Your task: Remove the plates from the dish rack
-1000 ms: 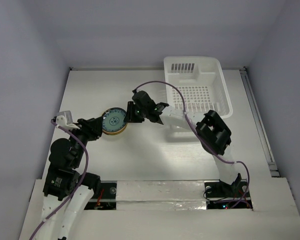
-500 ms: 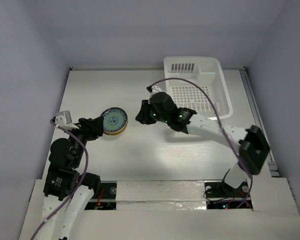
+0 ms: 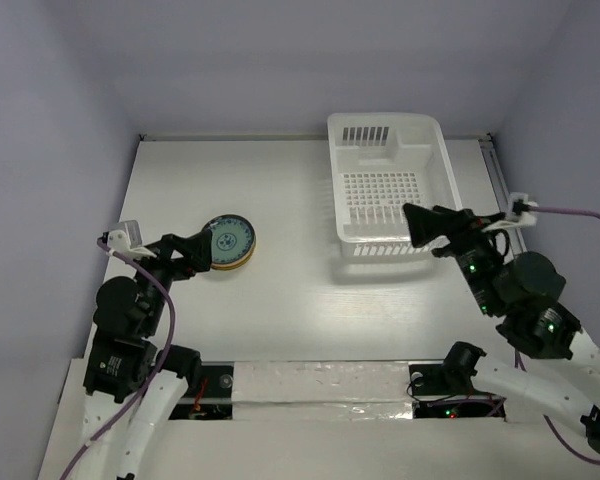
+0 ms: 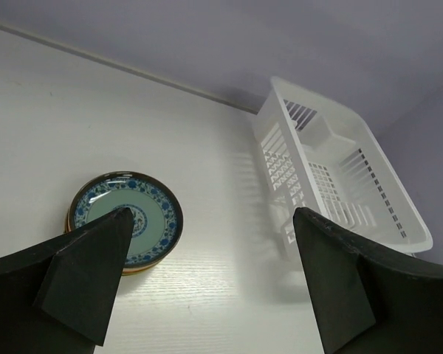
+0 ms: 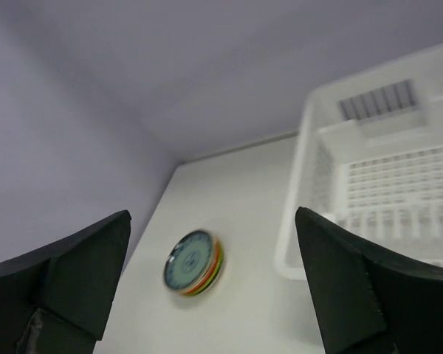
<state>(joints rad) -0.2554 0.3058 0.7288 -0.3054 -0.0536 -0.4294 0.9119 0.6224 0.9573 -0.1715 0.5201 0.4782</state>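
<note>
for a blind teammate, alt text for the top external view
A stack of plates, blue-patterned one on top, sits on the table left of the dish rack, which shows no plates. Both grippers are open: the left gripper beside the stack, the right gripper by the rack's near wall.

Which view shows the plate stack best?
Left wrist: the plate stack is near and sharp, and its blue pattern is readable. Top external shows it whole but small; right wrist shows it blurred and distant.

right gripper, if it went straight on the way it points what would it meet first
Likely the bare table between the stacked plates and the dish rack; the stack also lies ahead of the right gripper. Depth is unclear.
</note>
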